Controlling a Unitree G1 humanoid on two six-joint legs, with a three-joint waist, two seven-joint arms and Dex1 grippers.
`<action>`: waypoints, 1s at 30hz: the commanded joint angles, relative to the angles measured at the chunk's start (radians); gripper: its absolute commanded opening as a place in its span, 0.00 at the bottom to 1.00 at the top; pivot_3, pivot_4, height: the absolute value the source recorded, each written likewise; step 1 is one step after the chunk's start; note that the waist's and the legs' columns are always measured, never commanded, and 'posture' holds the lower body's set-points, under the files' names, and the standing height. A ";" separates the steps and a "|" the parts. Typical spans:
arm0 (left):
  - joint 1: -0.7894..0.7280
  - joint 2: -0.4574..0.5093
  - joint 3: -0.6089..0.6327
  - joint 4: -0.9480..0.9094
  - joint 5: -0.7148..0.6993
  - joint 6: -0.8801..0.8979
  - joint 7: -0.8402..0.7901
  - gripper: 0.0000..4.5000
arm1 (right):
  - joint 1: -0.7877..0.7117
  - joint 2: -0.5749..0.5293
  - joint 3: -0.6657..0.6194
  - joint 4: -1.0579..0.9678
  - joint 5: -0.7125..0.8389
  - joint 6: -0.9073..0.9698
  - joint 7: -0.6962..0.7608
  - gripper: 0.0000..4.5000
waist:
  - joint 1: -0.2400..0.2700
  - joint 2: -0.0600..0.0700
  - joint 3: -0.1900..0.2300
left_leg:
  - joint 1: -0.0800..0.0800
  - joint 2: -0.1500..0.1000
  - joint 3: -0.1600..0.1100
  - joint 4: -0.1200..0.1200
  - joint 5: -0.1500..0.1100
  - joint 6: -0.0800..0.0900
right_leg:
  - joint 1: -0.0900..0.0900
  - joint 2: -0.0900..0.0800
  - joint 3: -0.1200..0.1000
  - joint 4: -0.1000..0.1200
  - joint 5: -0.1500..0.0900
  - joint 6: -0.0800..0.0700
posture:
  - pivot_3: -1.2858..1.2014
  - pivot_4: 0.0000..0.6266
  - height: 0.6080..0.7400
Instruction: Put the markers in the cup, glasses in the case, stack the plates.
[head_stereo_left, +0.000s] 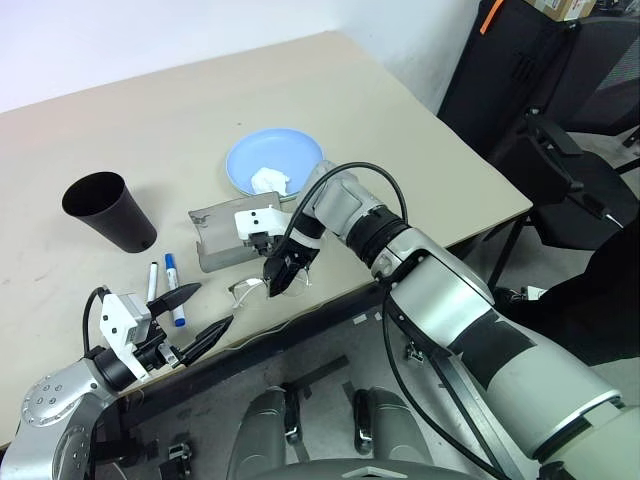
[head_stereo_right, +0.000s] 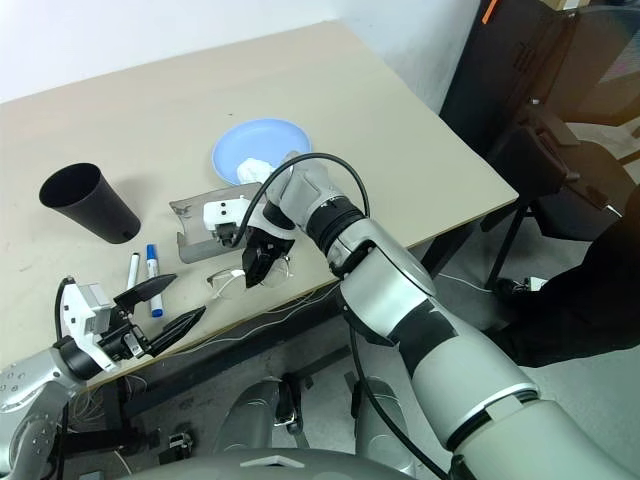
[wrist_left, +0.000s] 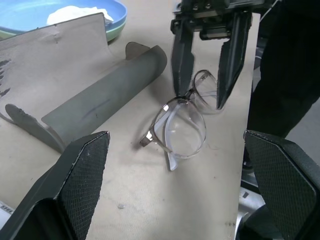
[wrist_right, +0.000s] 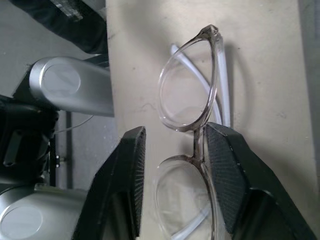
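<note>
I'm straddling the glasses (wrist_left: 180, 125) at the table (head_stereo_left: 300, 90) edge with the right gripper (wrist_left: 205, 90), fingers not yet clamped; left gripper (head_stereo_left: 195, 315) spread, empty. Case (head_stereo_left: 225, 240) lies open beside them. Markers (head_stereo_left: 165, 280) still outside cup (head_stereo_left: 110, 212); plates (head_stereo_left: 275, 160) look stacked, tissue on top.

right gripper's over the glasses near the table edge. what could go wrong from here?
1. The right gripper straddles the glasses at the thin bridge, its jaws not yet shut on them; the frame may twist or slip out as they close.
2. The glasses lie near the table's front edge; a nudge could push them off.
3. The case is close beside them, so lifting may bump its flap.
</note>
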 joint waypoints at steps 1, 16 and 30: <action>-0.006 0.021 0.020 -0.027 -0.015 0.004 -0.001 1.00 | -0.028 0.014 -0.014 -0.003 -0.004 -0.021 -0.009 0.26 | 0.000 0.000 0.000 | 0.000 0.000 0.000 0.000 0.000 0.000 | 0.000 0.000 0.000 0.000 0.000 0.000 | 0.52 0.24 0.79; -0.027 0.017 -0.003 0.035 0.002 -0.032 -0.029 1.00 | -0.093 -0.032 -0.073 -0.054 0.032 -0.022 0.041 0.01 | -0.001 0.000 0.000 | 0.000 0.000 0.000 0.000 0.001 -0.002 | -0.002 0.000 0.000 0.003 0.001 -0.005 | 0.52 0.24 0.79; -0.038 0.002 -0.003 0.128 0.006 -0.107 -0.083 1.00 | -0.230 -0.080 -0.242 0.090 0.109 -0.107 -0.159 0.01 | -0.004 -0.001 0.000 | -0.001 0.001 0.001 0.000 0.001 -0.002 | -0.004 0.000 0.000 0.003 0.003 -0.003 | 0.52 0.24 0.79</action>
